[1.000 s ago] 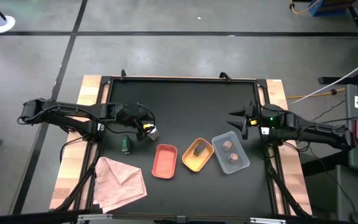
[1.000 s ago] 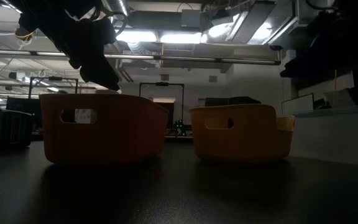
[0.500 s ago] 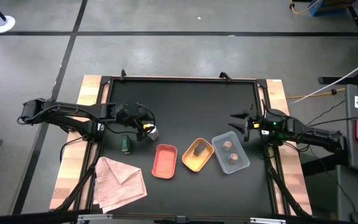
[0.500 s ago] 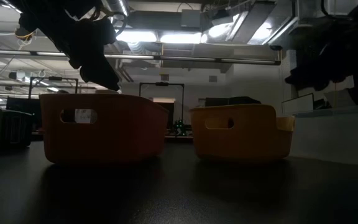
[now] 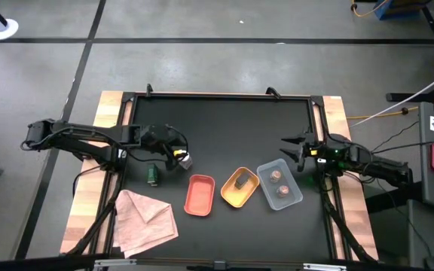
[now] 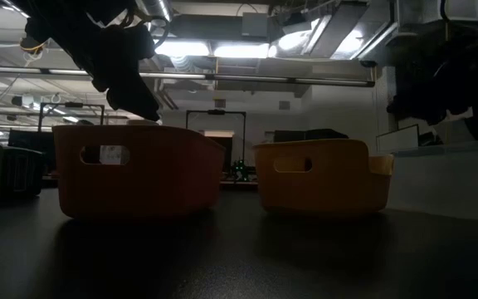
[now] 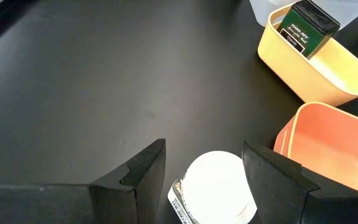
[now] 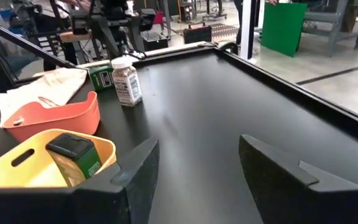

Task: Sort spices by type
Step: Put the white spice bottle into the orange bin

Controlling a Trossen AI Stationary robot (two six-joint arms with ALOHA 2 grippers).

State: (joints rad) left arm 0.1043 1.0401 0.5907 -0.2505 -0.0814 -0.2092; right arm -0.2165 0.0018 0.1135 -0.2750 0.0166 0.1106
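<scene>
This was a robotics lab or workshop. A black-topped work table (image 5: 224, 128) on a wooden base stood on a grey concrete floor (image 5: 224, 64) marked with dark tape lines, under exposed ceiling ducts and fluorescent lights (image 6: 197, 48), with metal equipment racks (image 8: 104, 18) behind.

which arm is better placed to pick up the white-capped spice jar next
Left. The left hand is open with the small white-capped spice jar on the table below its fingers; the right hand sits beyond the clear grey tray.
</scene>
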